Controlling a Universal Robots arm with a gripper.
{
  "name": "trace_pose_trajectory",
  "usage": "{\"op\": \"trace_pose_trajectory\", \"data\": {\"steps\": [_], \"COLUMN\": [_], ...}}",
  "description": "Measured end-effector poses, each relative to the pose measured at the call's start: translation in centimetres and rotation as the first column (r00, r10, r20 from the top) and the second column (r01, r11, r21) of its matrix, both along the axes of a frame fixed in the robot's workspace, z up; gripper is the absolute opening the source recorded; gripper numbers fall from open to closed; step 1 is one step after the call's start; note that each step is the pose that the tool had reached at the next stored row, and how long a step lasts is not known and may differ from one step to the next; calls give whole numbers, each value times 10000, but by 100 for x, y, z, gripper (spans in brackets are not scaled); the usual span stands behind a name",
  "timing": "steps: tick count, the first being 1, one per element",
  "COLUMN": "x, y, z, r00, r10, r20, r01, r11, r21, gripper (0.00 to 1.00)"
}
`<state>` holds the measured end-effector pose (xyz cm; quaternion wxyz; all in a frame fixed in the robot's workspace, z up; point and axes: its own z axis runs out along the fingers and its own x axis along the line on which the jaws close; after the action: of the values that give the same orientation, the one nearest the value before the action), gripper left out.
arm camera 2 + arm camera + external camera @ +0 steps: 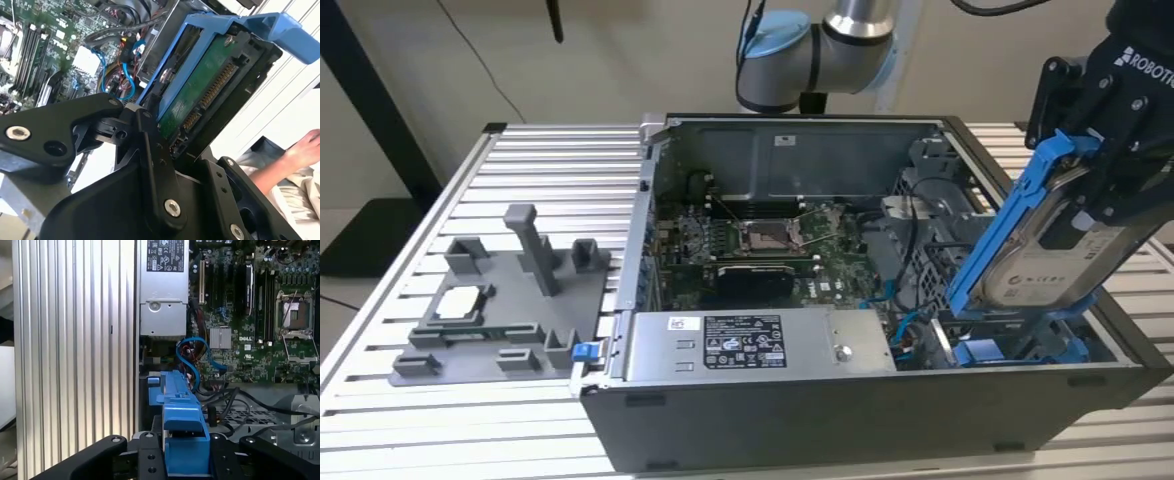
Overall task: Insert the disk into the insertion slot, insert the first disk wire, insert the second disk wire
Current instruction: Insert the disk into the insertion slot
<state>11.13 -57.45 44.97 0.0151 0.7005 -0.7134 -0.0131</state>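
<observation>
Grey power supply, processor socket

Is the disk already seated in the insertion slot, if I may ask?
Not seated: the disk stands steeply tilted in the gripper, lower end at the insertion slot.

Black gripper, blue-capped grey arm

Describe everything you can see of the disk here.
The disk is a flat silver-grey drive with a pale label, framed by a bright blue plastic carrier. The second wrist view shows its green circuit board and connector edge. The pincer is shut on its upper part, holding it steeply tilted over the exterior view's right end of the open computer case, its lower end down at the drive bay, not lying flat in it.
</observation>
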Motion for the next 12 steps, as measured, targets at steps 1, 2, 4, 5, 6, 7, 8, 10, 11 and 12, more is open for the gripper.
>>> {"op": "trace_pose_trajectory", "data": {"steps": [1, 2, 4, 5, 6, 7, 8, 10, 11, 12], "x": [8, 16, 28, 31, 32, 34, 37, 41, 46, 51], "y": [0, 0, 0, 0, 0, 0, 0, 0, 1, 1], "z": [-14, -30, -61, -78, -98, -116, -135, -169, -187, -203], "r00": [10000, 10000, 10000, 10000, 10000, 10000, 10000, 10000, 10000, 10000], "r10": [1, 1, 2, 3, 2, 2, 4, 4, 4, 6], "r20": [0, 0, 0, 0, 0, -1, 0, 0, 0, 0], "r01": [-1, -1, -2, -3, -2, -2, -4, -4, -4, -6], "r11": [10000, 10000, 10000, 10000, 10000, 10000, 10000, 10000, 10000, 10000], "r21": [-1, -1, -2, -2, -1, 0, 0, -1, -1, 0], "gripper": [0, 0, 0, 0, 0, 0, 0, 0, 0, 0]}}
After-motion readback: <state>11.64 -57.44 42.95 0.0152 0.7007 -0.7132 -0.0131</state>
